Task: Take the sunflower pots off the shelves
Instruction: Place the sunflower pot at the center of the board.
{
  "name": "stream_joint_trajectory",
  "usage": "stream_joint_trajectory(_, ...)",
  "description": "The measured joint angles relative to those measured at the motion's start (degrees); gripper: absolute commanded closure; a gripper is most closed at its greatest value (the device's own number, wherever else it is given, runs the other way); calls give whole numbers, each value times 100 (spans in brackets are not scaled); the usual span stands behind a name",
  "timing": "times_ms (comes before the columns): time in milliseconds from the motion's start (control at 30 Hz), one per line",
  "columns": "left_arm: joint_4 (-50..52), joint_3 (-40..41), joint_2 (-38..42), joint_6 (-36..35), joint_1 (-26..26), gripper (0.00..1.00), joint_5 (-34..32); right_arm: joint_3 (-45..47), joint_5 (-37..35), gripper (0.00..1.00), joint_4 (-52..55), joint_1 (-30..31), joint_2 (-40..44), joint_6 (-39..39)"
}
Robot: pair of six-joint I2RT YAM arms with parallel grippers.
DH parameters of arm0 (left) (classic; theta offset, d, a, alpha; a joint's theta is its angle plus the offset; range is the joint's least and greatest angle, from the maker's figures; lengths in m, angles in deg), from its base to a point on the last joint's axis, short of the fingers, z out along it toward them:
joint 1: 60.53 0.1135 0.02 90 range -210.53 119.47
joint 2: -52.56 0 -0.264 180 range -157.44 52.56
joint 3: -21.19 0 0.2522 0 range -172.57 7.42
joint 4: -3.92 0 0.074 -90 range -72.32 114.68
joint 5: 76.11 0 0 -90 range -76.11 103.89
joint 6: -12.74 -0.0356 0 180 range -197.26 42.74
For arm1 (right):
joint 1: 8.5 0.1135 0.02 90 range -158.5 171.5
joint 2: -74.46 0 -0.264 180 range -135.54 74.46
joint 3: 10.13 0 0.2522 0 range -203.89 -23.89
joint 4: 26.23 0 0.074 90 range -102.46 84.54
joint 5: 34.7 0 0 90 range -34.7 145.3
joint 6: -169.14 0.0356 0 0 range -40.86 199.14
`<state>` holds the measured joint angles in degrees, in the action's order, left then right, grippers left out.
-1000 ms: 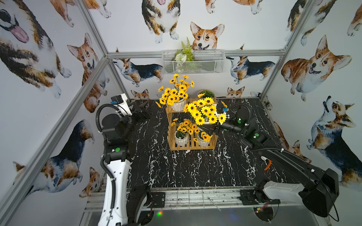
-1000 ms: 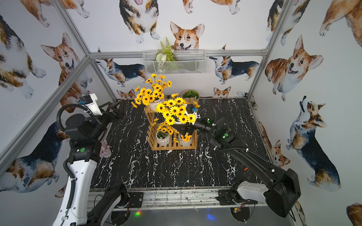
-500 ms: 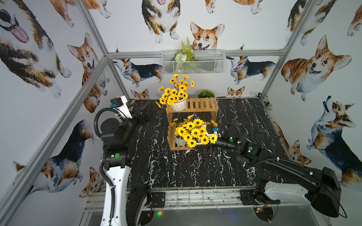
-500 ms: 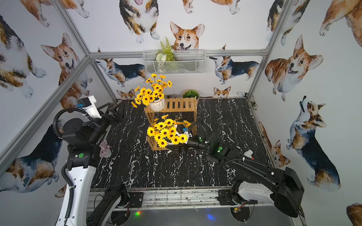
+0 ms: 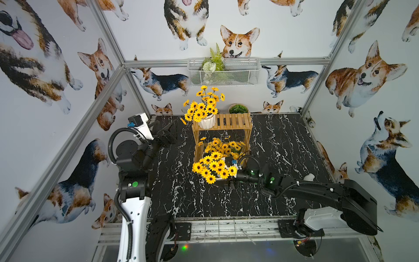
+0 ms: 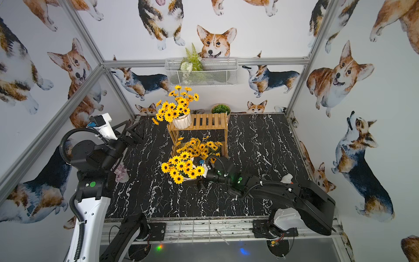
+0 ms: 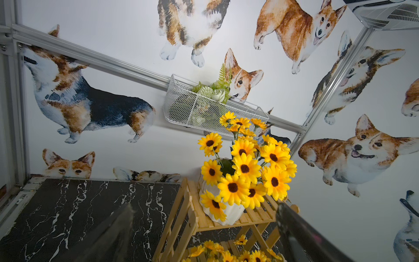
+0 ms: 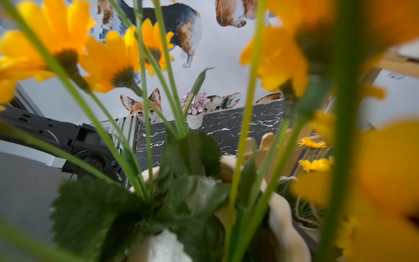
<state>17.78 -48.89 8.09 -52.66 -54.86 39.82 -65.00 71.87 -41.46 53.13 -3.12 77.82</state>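
Gripping white ribbed sunflower pot point(image 5: 213, 169) in right hand point(image 5: 227, 182), left hand point(image 5: 167, 124) open; may topple if released above black marbled tabletop point(image 5: 283, 147).

A black marble-look tabletop point(image 5: 283, 140) sits between corgi-print walls point(image 5: 235, 43). A white wire mesh basket point(image 5: 240, 74) on the far wall holds a green fern with a white flower point(image 5: 213, 62); below it, at the table's far edge, stands a beige bowl of round green foliage point(image 5: 238, 108). A small white pot of pale pink flowers point(image 6: 121, 172) stands at the table's left edge.
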Motion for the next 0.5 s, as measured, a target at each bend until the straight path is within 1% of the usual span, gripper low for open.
stream_joint_trajectory(233,125,4,92,-24,-24,0,-33,52,-46,100,-1001,219,-940,146)
stream_joint_trajectory(500,372,-7,243,-129,-83,0,-66,-70,-83,100,-1775,479,-2006,278)
